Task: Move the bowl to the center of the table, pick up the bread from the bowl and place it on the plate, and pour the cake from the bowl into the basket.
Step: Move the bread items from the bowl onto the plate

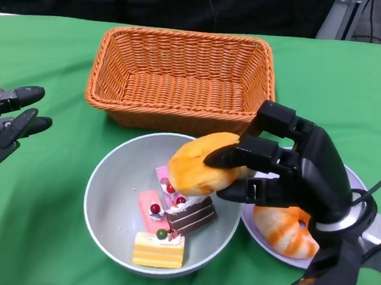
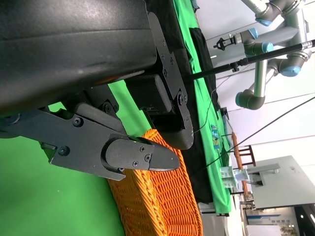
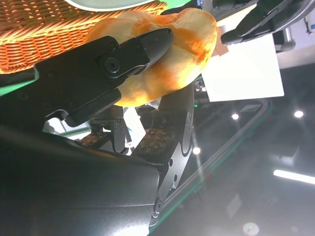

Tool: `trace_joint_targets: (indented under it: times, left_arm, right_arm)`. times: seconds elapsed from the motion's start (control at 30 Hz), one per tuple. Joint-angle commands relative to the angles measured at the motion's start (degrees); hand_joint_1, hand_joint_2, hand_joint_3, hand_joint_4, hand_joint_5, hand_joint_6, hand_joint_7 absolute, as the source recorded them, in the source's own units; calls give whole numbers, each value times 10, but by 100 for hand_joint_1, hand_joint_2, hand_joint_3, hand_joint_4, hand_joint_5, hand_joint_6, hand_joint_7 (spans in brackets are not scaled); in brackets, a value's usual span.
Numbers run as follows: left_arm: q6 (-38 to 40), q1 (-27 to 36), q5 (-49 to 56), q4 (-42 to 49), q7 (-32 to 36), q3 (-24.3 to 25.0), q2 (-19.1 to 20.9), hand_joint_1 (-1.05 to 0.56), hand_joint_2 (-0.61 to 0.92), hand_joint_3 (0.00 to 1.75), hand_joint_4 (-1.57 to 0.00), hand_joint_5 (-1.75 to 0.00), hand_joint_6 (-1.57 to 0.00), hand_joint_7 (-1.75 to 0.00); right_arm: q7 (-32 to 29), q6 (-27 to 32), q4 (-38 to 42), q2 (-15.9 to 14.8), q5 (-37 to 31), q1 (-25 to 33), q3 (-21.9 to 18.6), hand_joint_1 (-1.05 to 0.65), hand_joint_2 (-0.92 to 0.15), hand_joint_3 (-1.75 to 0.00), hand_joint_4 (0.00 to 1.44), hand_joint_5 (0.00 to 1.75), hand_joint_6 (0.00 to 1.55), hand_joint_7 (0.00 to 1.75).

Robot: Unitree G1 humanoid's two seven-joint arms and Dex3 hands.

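Green cloth covers the worktop (image 1: 355, 90) in front of you. At the far left, your left hand (image 1: 5, 123) hovers above the cloth with its fingers spread apart and nothing in it, well clear of everything else. Moving right, the grey bowl (image 1: 106, 195) sits near the middle, with the orange wicker basket (image 1: 180, 75) just behind it. Several cake slices (image 1: 170, 224) lie inside the bowl. Over the bowl's right rim, your right hand (image 1: 288, 171) holds a golden bread roll (image 1: 198, 166), raised above the cakes, with fingers wrapped over its top and side; the right wrist view shows the same clasp up close. Further right, just beside the bowl and largely under that hand, is the pale plate (image 1: 357, 180), already carrying a doughnut (image 1: 286, 231). The plate lies to the right of the held roll and below it, so the carry looks short and sideways, towards the bare part of the plate behind the doughnut.
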Motion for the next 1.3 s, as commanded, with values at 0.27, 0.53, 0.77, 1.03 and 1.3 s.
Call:
trace_joint_targets:
  times: [0.27,0.53,0.77,1.03,1.3]
  left_arm:
    - [14,-9,-13,16,-22,11,20,-44,92,24,-116,-2,-111,0]
    - [14,-10,-8,18,-19,9,22,-42,92,24,-117,-2,-111,0]
    - [20,-10,-9,16,-20,9,22,-43,92,23,-117,-2,-111,0]
    - [19,-13,-9,16,-29,9,21,-43,92,23,-117,-2,-111,0]
    - [14,-12,-9,15,-40,7,19,-43,92,23,-117,-1,-111,0]
  right_arm:
    - [27,3,-48,-41,45,83,-95,-2,-91,-2,78,144,86,96]
    - [15,24,-48,-49,39,112,-138,2,-90,-2,83,132,90,92]
    - [-19,26,18,-42,42,112,-149,6,-92,-4,86,131,92,90]
    - [-43,42,99,-33,49,106,-145,8,-89,-6,89,129,95,87]
    - [-35,59,143,-21,63,107,-142,6,-87,-9,90,122,99,78]
